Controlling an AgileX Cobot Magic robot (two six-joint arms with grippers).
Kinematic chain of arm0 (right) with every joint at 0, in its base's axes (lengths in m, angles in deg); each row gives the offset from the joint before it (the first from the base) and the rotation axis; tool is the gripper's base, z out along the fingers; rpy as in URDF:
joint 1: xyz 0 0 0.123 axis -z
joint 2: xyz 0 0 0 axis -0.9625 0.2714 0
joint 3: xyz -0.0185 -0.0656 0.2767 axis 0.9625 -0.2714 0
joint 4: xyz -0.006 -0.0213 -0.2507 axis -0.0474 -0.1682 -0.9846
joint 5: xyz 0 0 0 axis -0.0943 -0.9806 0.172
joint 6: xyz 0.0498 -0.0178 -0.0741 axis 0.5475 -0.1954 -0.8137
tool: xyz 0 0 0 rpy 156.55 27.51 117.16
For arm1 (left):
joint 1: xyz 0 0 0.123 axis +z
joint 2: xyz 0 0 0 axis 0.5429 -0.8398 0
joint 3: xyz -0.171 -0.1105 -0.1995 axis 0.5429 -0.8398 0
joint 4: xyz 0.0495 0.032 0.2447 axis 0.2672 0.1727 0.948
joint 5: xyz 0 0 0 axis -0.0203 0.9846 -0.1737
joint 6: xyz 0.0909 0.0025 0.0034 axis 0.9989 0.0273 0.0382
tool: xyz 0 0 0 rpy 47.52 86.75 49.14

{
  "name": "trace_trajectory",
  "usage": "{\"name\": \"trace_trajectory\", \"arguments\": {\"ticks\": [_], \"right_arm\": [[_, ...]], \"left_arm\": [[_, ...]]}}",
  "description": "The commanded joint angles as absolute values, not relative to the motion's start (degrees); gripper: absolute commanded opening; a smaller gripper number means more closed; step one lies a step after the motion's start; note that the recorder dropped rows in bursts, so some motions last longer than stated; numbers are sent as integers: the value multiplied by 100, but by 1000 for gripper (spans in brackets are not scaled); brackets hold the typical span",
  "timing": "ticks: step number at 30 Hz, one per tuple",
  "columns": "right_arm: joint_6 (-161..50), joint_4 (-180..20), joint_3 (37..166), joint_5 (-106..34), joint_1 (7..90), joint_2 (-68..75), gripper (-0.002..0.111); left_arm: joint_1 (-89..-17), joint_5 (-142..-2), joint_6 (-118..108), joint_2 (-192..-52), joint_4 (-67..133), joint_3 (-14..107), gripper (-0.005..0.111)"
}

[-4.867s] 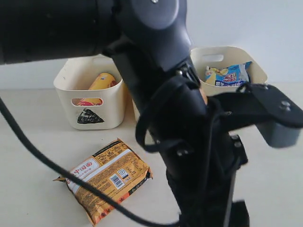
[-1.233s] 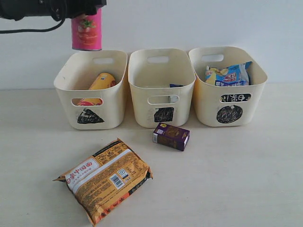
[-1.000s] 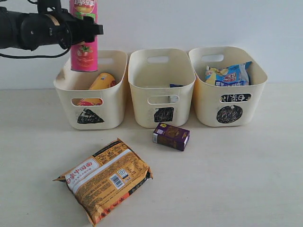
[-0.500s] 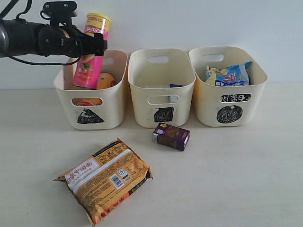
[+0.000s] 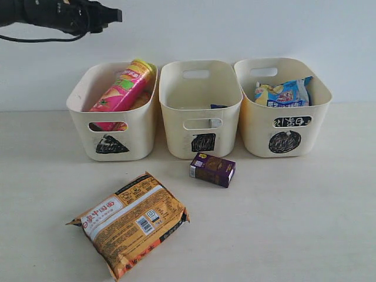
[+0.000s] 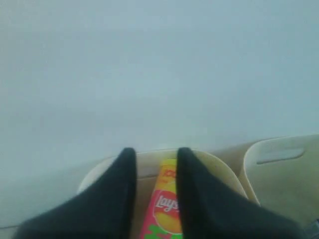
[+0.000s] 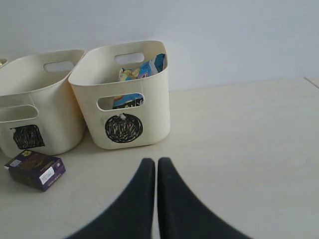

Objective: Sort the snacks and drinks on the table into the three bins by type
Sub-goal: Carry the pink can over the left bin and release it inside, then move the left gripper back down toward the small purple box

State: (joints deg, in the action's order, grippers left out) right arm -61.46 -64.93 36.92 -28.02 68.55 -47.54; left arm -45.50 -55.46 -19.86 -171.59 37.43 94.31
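Exterior view: the left gripper hangs high above the triangle bin, where the pink chip tube lies tilted against the rim. The orange noodle packet lies on the table, and a purple box sits just before the square bin. A blue packet fills the circle bin.

Left wrist view: its fingers stand parted, gripping nothing, with the tube below the gap.

Right wrist view: the right gripper is clenched and empty above the table.
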Motion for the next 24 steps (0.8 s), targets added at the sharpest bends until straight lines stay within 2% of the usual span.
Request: {"name": "trace_trajectory", "arguments": {"ticks": [1, 15, 24], "right_arm": [[-6190, -6519, 3669, -2793, 6841, -4762, 0], [-6179, -6519, 3669, -2793, 6841, -4762, 0], [-6160, -6519, 3669, -2793, 6841, -4762, 0]], "left_arm": [[-4549, -4973, -1956, -16793, 3719, 9472, 5], [-4513, -3212, -1974, -15755, 3669, 9357, 5], [-4513, -3129, -2046, -14428, 3268, 8313, 5]]}}
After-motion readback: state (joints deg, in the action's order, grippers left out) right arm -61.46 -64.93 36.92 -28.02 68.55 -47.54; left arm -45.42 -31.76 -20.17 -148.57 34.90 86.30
